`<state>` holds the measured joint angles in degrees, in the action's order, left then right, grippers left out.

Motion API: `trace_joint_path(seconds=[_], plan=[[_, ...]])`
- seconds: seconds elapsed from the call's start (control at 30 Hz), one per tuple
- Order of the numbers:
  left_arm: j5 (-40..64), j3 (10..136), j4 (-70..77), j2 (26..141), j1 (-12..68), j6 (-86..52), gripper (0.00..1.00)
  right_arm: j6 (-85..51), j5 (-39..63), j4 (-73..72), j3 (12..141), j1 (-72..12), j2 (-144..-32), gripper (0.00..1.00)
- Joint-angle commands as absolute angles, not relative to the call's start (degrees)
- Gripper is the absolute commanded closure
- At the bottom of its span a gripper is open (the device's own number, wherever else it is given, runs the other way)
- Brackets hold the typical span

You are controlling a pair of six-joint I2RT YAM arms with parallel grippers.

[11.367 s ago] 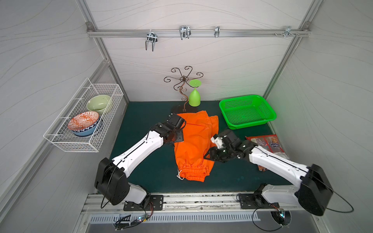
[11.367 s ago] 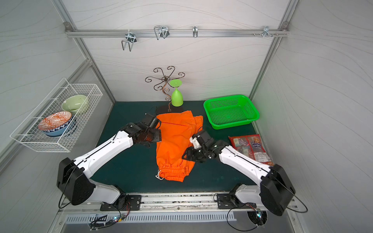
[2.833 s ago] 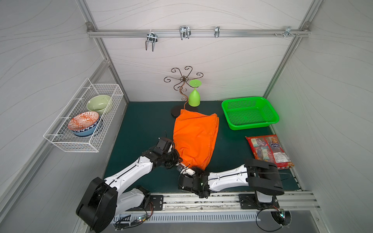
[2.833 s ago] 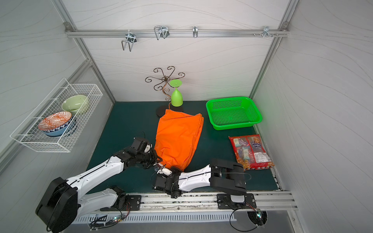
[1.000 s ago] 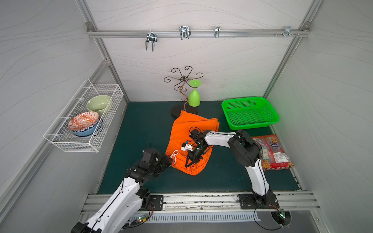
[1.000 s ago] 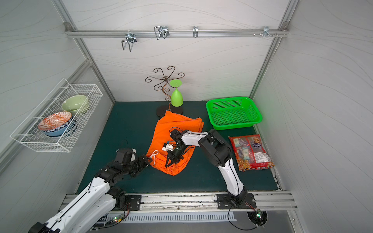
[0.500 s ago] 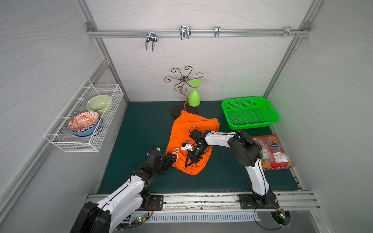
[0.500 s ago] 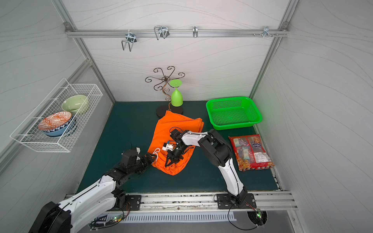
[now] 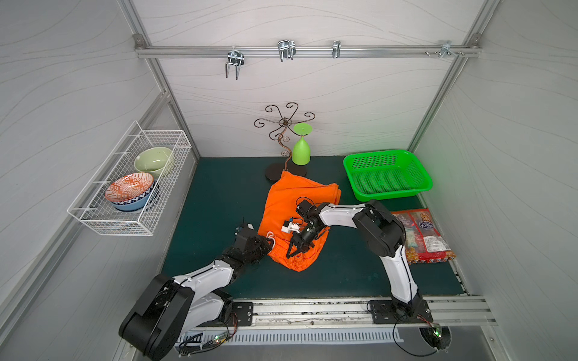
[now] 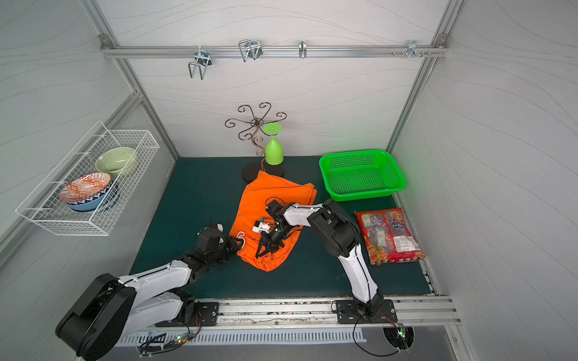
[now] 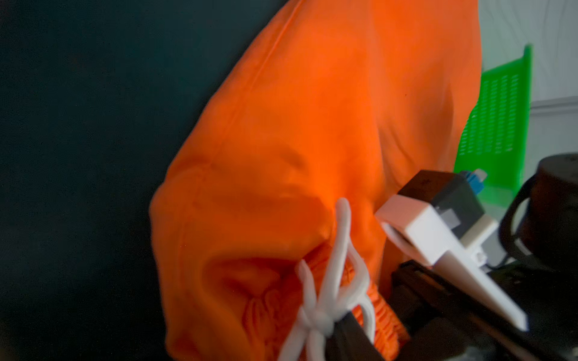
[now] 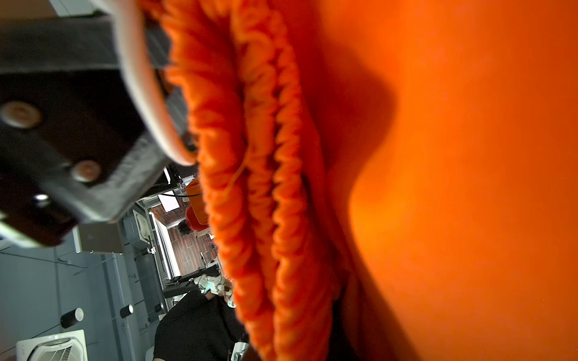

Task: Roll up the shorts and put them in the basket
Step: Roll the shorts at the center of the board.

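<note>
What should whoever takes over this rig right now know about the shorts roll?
Left gripper: at the edge of the waistband, by the drawstring; jaws hidden, grip unclear.
Right gripper: shut on the gathered waistband.
Shorts: on the mat, leg ends toward the wire stand, waistband end nearest the arms' bases.
Done: waistband end lifted and curled over, one turn at most.
Left: roll toward the leg ends.

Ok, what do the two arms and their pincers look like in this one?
Both the left arm and right arm have glossy white link shells between bulky black joint housings. The left pincer and right pincer are black; a white camera bracket with a blue plug sits at the right wrist. Thin black cables trail from both bases.
</note>
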<state>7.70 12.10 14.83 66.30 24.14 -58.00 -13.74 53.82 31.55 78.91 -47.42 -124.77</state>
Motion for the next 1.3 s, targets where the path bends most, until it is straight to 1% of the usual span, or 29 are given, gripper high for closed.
trace_joint_path(seconds=[0.0,0.07,0.1,0.13,0.2,0.33,0.5,0.67,0.73,0.8,0.93,1.0,1.07,1.13,1.2,1.27], plan=[[5.27,13.84,9.9,68.46,24.17,-56.99,0.74,-13.88,50.07,32.8,77.72,-45.84,-124.14,0.83],[4.75,15.08,7.76,68.96,24.17,-56.89,0.85,-13.04,48.36,34.04,76.55,-45.84,-122.14,0.75],[4.62,15.58,6.76,68.99,24.17,-56.72,0.94,-12.84,47.37,34.07,75.58,-45.75,-120.87,0.72],[4.42,16.25,5.34,68.93,24.17,-56.52,1.0,-12.49,45.94,34.43,74.45,-45.79,-119.4,0.68],[3.78,17.38,2.87,68.91,24.17,-56.34,1.0,-11.81,43.21,34.63,72.03,-45.64,-115.97,0.64],[3.92,19.65,-0.46,69.58,24.12,-55.83,1.0,-11.09,34.49,35.21,67.93,-45.48,-111.31,0.64],[3.67,20.76,-1.97,71.0,24.13,-55.81,1.0,-11.85,30.37,33.5,64.25,-45.37,-108.65,0.63],[5.18,22.23,-3.87,71.82,24.13,-55.81,1.0,-12.81,21.26,32.59,61.64,-46.84,-107.48,0.64],[5.79,23.59,-5.7,72.0,24.13,-55.81,1.0,-12.86,19.21,32.74,61.61,-48.1,-106.48,0.65],[6.72,25.49,-8.3,72.14,24.16,-55.81,1.0,-12.92,18.06,32.61,61.65,-49.27,-104.06,0.65],[7.56,30.74,-16.78,72.54,24.17,-54.82,1.0,-12.97,12.52,33.71,62.14,-51.04,-95.99,0.63],[8.14,32.68,-19.81,72.88,24.16,-54.5,1.0,-12.93,8.12,33.93,61.92,-52.23,-91.46,0.61],[8.6,34.34,-22.19,73.31,24.16,-54.19,1.0,-11.73,2.16,34.7,61.95,-54.62,-87.26,0.56],[8.69,35.89,-24.17,73.74,24.17,-53.51,1.0,-9.58,-4.87,34.89,61.89,-58.82,-84.01,0.49],[9.26,36.9,-25.06,74.16,24.08,-53.35,1.0,-6.96,-9.37,33.71,61.25,-63.2,-82.51,0.45],[10.04,37.83,-25.64,74.55,24.08,-53.42,1.0,-4.57,-13.41,31.08,60.07,-67.76,-82.15,0.43]])
